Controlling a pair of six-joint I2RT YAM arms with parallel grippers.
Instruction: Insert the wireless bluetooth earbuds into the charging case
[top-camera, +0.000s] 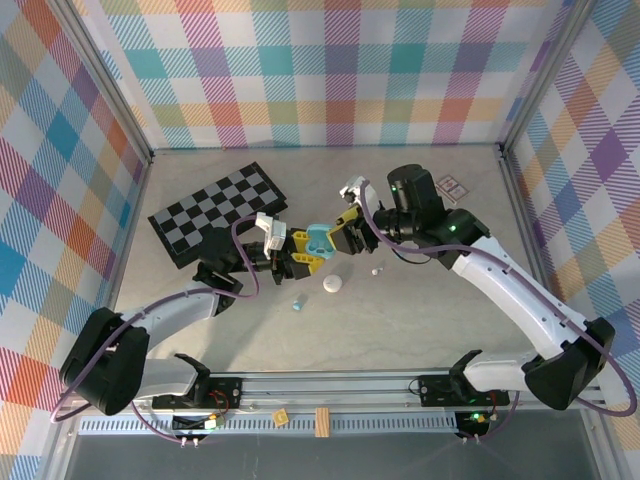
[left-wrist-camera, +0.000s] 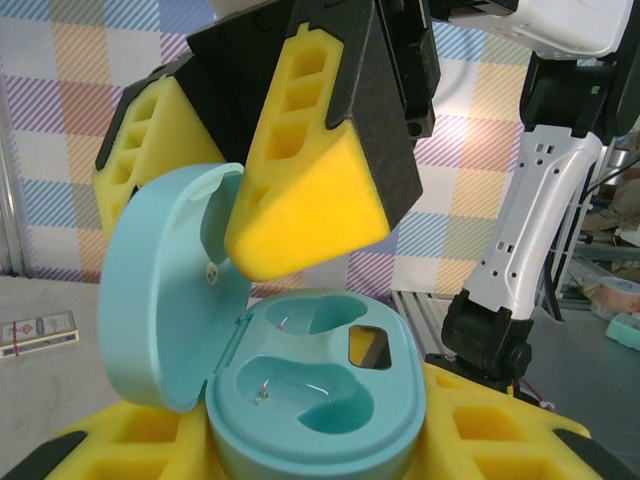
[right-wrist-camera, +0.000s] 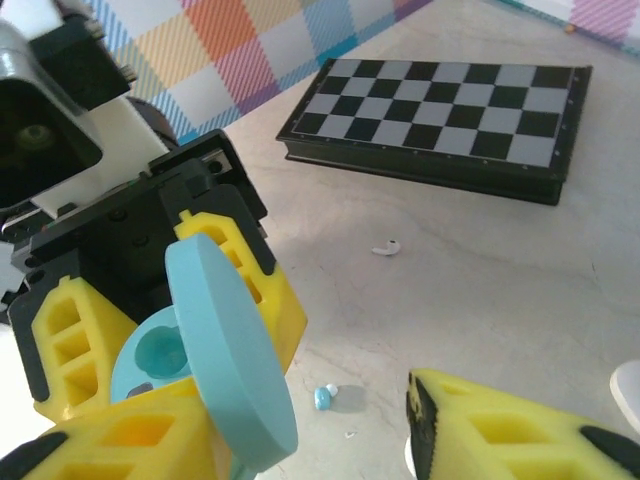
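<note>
Earbuds lie loose on the grey table, apart from the charging case, which is held up over the middle of the table between the two grippers.

A chessboard lies flat at the back left of the table.

The left gripper is at the left side of the charging case. Its yellow jaws pinch the lower half of the pale blue case from both sides. In the left wrist view this lower half sits between them, with the two moulded wells facing up. The lid is swung open and stands upright on its hinge.

The right gripper is at the right side of the case. Its jaws are spread, one on each side of the open lid. In the left wrist view one yellow pad overlaps the inner face of the lid, and I cannot tell if it touches.

Nearer to the arm bases a white oval case rests on the table. A small pale blue piece lies near it on the left.

In the right wrist view a white earbud lies on the bare table, near the front edge of the chessboard. A pale blue earbud lies on the table closer to the camera, and a tiny white bit touches it.
</note>
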